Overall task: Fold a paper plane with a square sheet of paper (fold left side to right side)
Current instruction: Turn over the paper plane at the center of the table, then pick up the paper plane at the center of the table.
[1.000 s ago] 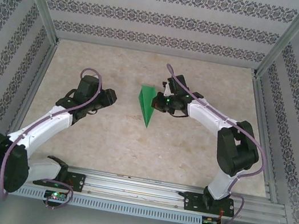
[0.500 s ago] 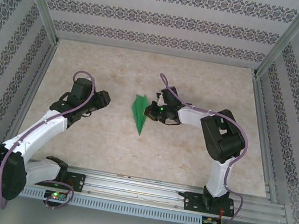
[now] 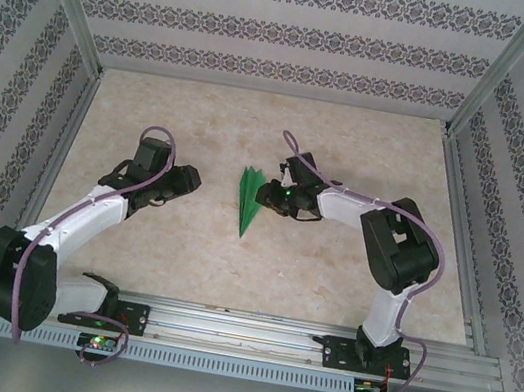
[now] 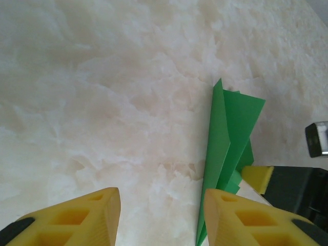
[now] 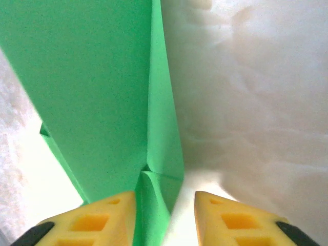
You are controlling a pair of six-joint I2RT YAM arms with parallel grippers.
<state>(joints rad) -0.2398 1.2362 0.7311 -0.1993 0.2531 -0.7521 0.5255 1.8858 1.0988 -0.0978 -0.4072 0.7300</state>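
Here, the paper plane (image 3: 250, 202) rested on the bench (image 3: 351, 151) between the arms, its tail inside the gap of the spread right fingers (image 5: 92, 220) (not pinched), the left fingers (image 4: 77, 218) likewise spread and empty beside it; light, limp and easily creased, it would likely be best gripped at its layered centre fold.

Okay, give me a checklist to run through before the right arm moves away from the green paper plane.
1. right gripper open: ok, jaws stand apart.
2. paper plane clear of the right gripper: not ok, a folded edge sits between the jaws.
3. paper plane lying on the table: ok in the top view.
4. left gripper open and empty: ok.
5. left gripper apart from the paper plane: ok in the top view.
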